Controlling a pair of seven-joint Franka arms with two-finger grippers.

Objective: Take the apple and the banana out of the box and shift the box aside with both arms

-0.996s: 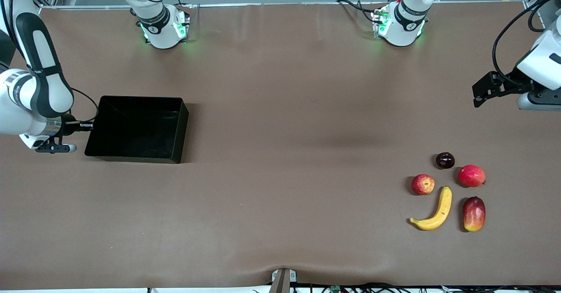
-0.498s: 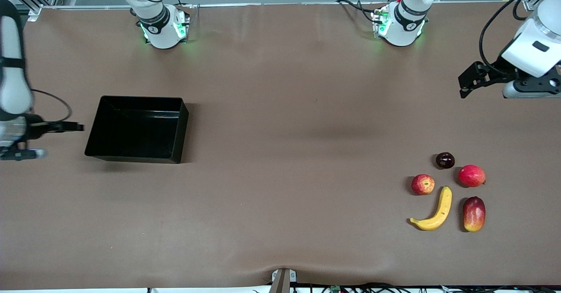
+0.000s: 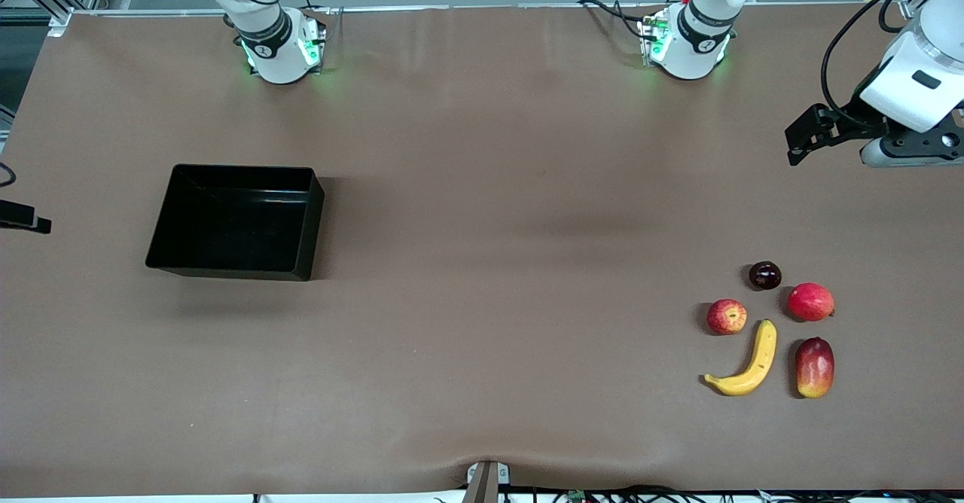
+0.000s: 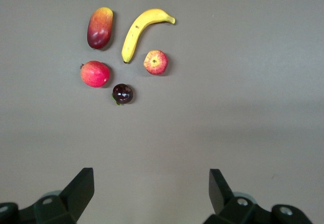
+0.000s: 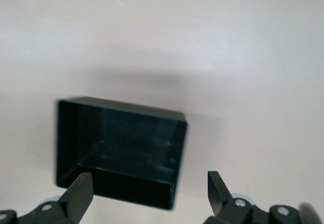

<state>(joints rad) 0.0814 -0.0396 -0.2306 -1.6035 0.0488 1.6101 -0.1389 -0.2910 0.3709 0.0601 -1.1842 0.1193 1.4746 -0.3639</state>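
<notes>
On the table, the box (image 3: 235, 221) is sitting empty, well apart from the apple (image 3: 727, 316) and banana (image 3: 748, 362). Both the left gripper (image 4: 152, 196) and right gripper (image 5: 150, 196) are hanging open, holding nothing. Little is risking trouble now, unless a swinging arm clips the box.

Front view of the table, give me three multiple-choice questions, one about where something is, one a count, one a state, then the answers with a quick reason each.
1. Where is the banana?
A. In the box
B. On the table beside the apple, toward the left arm's end
C. In the left gripper

2. How many fruits lie on the table?
A. Three
B. Five
C. Seven

3. What is in the box?
A. Nothing
B. The apple
C. A dark round fruit

Answers:
1 B, the banana lies on the table just nearer the camera than the apple, away from the box.
2 B, the apple, banana, a pink-red round fruit, an oblong red-yellow fruit and a small dark fruit.
3 A, its black floor shows bare in the front and right wrist views.
</notes>
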